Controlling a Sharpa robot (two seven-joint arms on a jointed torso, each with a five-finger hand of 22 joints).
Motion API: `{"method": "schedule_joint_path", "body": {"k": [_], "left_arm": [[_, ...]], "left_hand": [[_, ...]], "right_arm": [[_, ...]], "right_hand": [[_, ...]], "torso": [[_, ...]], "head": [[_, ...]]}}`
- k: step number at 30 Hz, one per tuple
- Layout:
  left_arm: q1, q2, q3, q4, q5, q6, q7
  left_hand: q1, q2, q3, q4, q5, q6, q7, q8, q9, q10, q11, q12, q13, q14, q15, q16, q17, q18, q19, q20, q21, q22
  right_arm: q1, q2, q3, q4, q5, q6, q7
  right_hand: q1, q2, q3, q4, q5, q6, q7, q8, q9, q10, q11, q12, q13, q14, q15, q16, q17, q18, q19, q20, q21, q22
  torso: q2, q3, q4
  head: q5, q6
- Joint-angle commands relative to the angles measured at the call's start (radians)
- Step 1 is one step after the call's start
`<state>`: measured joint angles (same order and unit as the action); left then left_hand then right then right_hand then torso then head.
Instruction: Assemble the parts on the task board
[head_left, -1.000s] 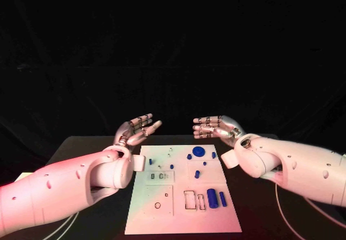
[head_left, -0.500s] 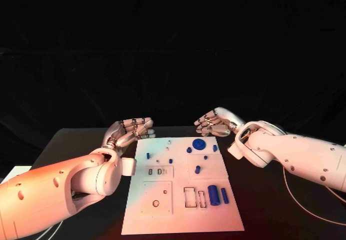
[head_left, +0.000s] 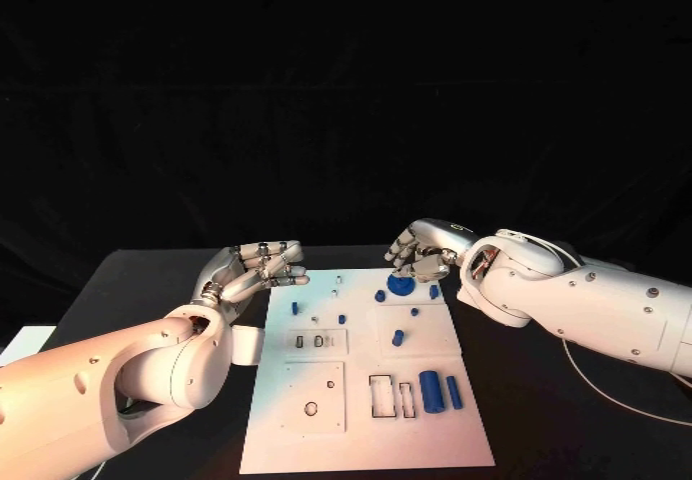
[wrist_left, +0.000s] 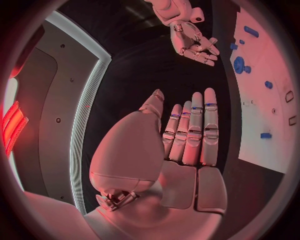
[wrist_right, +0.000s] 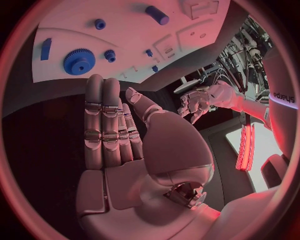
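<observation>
The white task board (head_left: 361, 425) lies in the middle of the table, with several small blue parts on it. A blue gear (head_left: 400, 286) sits near its far edge, and a blue cylinder (head_left: 428, 388) and a thin blue bar (head_left: 454, 392) lie at its near right. My left hand (head_left: 260, 268) hovers at the board's far left corner, fingers straight and together, holding nothing (wrist_left: 187, 135). My right hand (head_left: 423, 250) hangs just beyond the gear and is empty as well, its fingers stretched out (wrist_right: 112, 130). The right wrist view shows the gear (wrist_right: 79, 61) ahead of the fingertips.
Black table surface runs on both sides of the board. A thin white cable (head_left: 606, 385) trails under my right arm. A pale object (head_left: 20, 342) lies off the table's left edge.
The head camera has shifted. My left hand has turned from fingers raised and spread to fingers flat and together. My right hand has come closer to the gear at the board's far edge.
</observation>
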<state>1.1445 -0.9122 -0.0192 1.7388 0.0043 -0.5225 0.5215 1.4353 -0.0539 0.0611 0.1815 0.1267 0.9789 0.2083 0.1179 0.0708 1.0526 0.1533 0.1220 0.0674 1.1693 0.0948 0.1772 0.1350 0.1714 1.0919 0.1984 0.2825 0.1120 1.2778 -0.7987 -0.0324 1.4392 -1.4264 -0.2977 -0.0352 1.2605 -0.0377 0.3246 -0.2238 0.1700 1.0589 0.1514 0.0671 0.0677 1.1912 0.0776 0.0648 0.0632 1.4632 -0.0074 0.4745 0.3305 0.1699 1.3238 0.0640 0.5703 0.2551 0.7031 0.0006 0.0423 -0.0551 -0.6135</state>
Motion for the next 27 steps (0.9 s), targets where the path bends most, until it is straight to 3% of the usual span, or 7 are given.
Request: {"method": "schedule_joint_path", "body": {"k": [1, 4, 13, 27], "left_arm": [[0.003, -0.005, 0.002, 0.018, -0.002, 0.027, -0.003], [0.004, -0.008, 0.002, 0.029, -0.001, 0.028, -0.004], [0.005, -0.011, 0.003, 0.041, 0.004, 0.032, -0.008], [0.005, -0.019, 0.003, 0.055, 0.006, 0.039, -0.014]], "left_hand": [[-0.002, 0.007, -0.001, -0.007, -0.005, 0.002, 0.0, 0.002, -0.001, 0.004, 0.0, -0.001, 0.0, 0.006, 0.0, 0.002, 0.001, 0.013, 0.008, 0.0, 0.002, -0.002], [-0.002, 0.007, -0.001, -0.007, -0.005, 0.002, 0.001, 0.002, -0.001, 0.004, 0.0, -0.002, 0.0, 0.006, 0.0, 0.001, 0.002, 0.013, 0.008, 0.0, 0.002, -0.002], [-0.003, 0.007, -0.002, -0.008, -0.005, 0.002, 0.001, 0.001, -0.001, 0.004, 0.0, -0.003, 0.0, 0.005, 0.001, -0.001, 0.002, 0.013, 0.009, 0.0, 0.001, -0.003], [-0.004, 0.007, -0.003, -0.011, -0.005, 0.002, 0.002, -0.002, -0.002, 0.004, 0.001, -0.006, -0.001, 0.004, 0.002, -0.005, 0.002, 0.012, 0.009, 0.0, -0.002, -0.005]], "right_arm": [[0.002, 0.008, 0.001, 0.002, -0.191, 0.094, -0.081], [0.003, 0.019, 0.001, -0.002, -0.224, 0.124, -0.093], [0.002, 0.047, 0.0, -0.021, -0.262, 0.161, -0.099], [-0.003, 0.087, -0.001, -0.057, -0.277, 0.193, -0.096]], "right_hand": [[-0.004, -0.013, 0.013, 0.008, -0.013, -0.002, -0.012, -0.003, 0.0, -0.013, -0.001, -0.003, -0.001, 0.048, -0.004, 0.08, 0.048, 0.01, 0.008, 0.0, 0.039, 0.023], [-0.007, -0.027, 0.029, 0.023, -0.024, -0.007, -0.012, -0.004, -0.001, -0.025, 0.0, 0.0, 0.0, 0.035, -0.002, 0.162, 0.104, 0.011, 0.0, 0.001, 0.09, 0.057], [-0.002, -0.042, 0.053, 0.049, -0.03, -0.006, -0.014, -0.002, 0.0, -0.031, 0.002, -0.002, 0.0, 0.028, -0.001, 0.288, 0.224, 0.008, -0.022, 0.008, 0.177, 0.126], [0.004, -0.046, 0.076, 0.069, -0.032, -0.002, -0.015, -0.001, 0.001, -0.029, 0.001, -0.002, 0.0, 0.028, -0.001, 0.398, 0.336, -0.005, -0.017, 0.011, 0.289, 0.248]], "torso": [[0.021, 0.0008, 0.0054], [0.03, 0.0015, 0.0081], [0.048, 0.0028, 0.0142], [0.068, 0.0062, 0.0202]], "head": [[-0.001, 0.004], [-0.002, 0.006], [-0.005, 0.007], [-0.005, 0.007]]}}
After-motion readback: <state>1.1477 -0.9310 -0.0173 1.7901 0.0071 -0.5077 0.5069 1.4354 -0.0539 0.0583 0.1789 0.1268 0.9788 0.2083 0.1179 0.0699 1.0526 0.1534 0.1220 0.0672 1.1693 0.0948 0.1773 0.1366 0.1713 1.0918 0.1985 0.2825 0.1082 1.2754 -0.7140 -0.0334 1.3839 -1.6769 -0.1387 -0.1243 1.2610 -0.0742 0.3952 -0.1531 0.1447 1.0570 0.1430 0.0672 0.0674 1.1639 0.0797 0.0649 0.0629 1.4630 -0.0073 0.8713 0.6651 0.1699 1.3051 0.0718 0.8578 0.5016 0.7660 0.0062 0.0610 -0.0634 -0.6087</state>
